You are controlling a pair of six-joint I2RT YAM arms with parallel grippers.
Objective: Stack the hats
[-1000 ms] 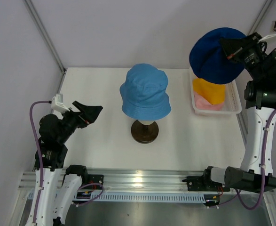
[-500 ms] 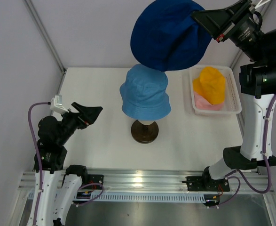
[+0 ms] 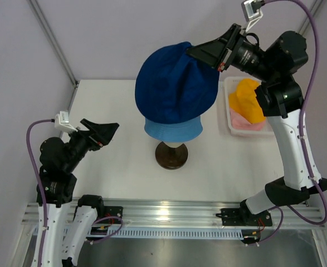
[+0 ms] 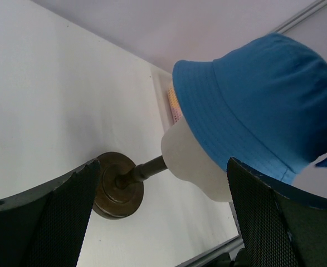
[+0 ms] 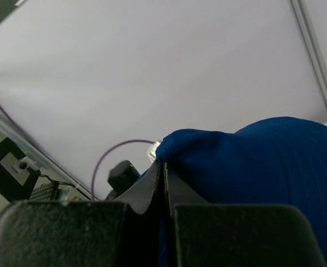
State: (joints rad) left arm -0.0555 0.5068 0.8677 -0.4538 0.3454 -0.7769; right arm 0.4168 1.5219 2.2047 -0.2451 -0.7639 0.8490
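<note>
My right gripper (image 3: pixel 192 50) is shut on the navy blue hat (image 3: pixel 174 83) and holds it in the air over the light blue hat (image 3: pixel 173 128), which sits on the cream mannequin head; only its brim shows from above. In the right wrist view the navy hat (image 5: pixel 263 183) is pinched at its edge between my shut fingers (image 5: pixel 163 167). The left wrist view shows the light blue hat (image 4: pixel 258 105) on the head (image 4: pixel 194 164). The yellow-orange hat (image 3: pixel 249 100) lies on the pink hat (image 3: pixel 242 122) in the basket. My left gripper (image 3: pixel 108 129) is open and empty at the left.
The white mesh basket (image 3: pixel 276 129) stands at the back right of the table. The mannequin's dark round base (image 3: pixel 171 155) stands at the table's middle; it also shows in the left wrist view (image 4: pixel 116 186). Grey walls close in the back and sides.
My right arm has swung the navy hat left from over the basket and raised it over the light blue hat. The left arm has barely shifted.
</note>
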